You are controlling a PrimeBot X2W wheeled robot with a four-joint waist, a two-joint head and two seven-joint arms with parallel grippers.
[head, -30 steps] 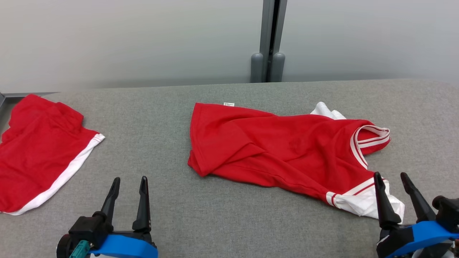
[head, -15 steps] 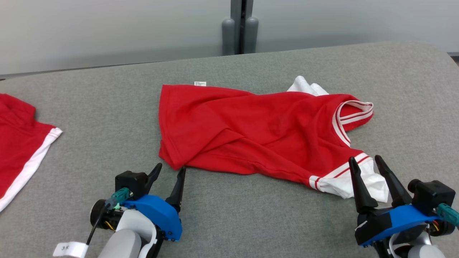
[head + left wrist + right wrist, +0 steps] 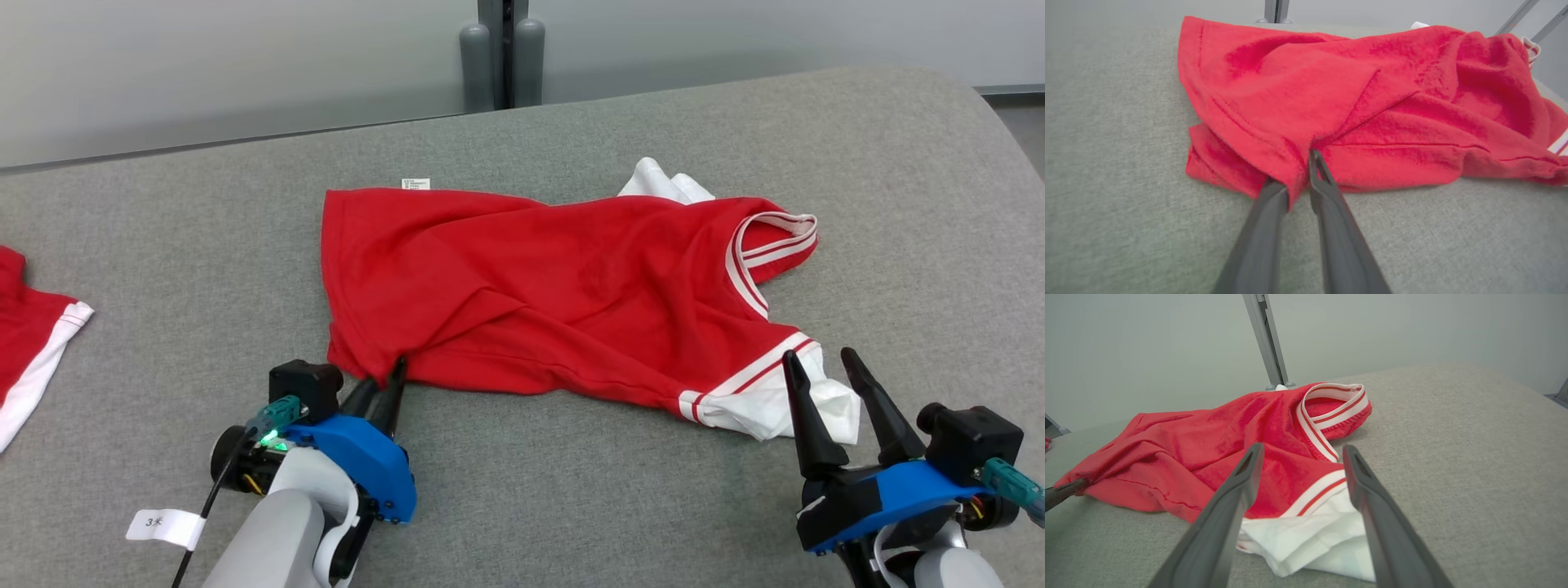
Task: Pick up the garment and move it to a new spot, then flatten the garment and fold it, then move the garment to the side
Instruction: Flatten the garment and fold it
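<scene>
my left gripper [image 3: 385, 377] is closing on the near corner of the shirt [image 3: 531, 286]. right gripper [image 3: 817, 354] is spread wide, white sleeve [image 3: 751, 408] between its fingers, not gripping.

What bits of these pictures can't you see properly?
Small white label beside the red, white-sleeved jersey: print too small, head view.
Other red garment with white band: cut off by head view's left edge.
Far white sleeve: mostly behind the jersey.
Left gripper: one fingertip under red cloth, left wrist view.
</scene>
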